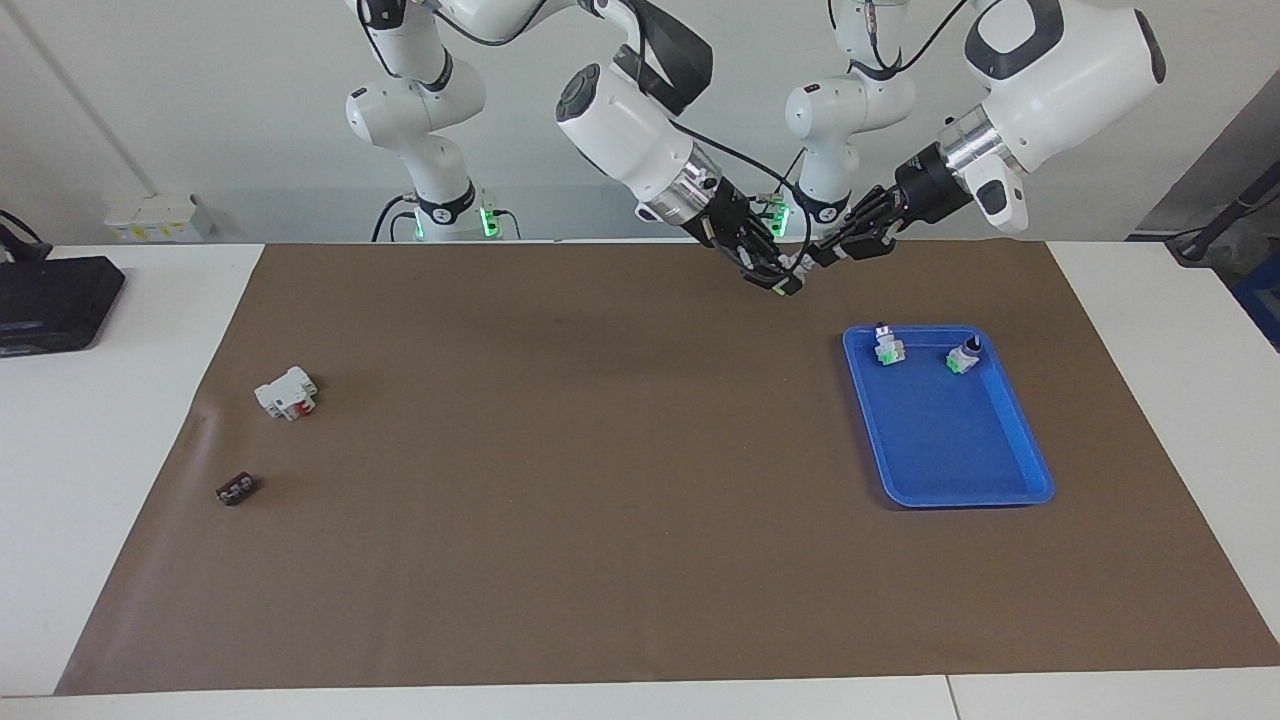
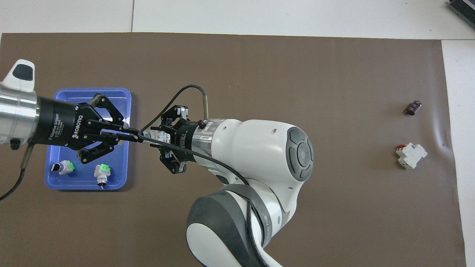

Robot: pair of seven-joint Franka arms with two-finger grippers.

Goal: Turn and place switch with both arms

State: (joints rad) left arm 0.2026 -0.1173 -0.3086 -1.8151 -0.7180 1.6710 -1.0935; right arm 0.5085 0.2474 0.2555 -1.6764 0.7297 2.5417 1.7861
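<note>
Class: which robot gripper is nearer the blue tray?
Left. The left gripper hangs high over the blue tray's edge, on the side toward the right arm; the right gripper meets it, slightly more toward the right arm's end.

Glossy blue plastic tray (image 1: 1005, 424) on a matt brown paper mat (image 1: 560, 520).

Blue tray (image 1: 1010, 480) (plain), brown mat (image 1: 600, 520), white table (image 1: 100, 450).
</note>
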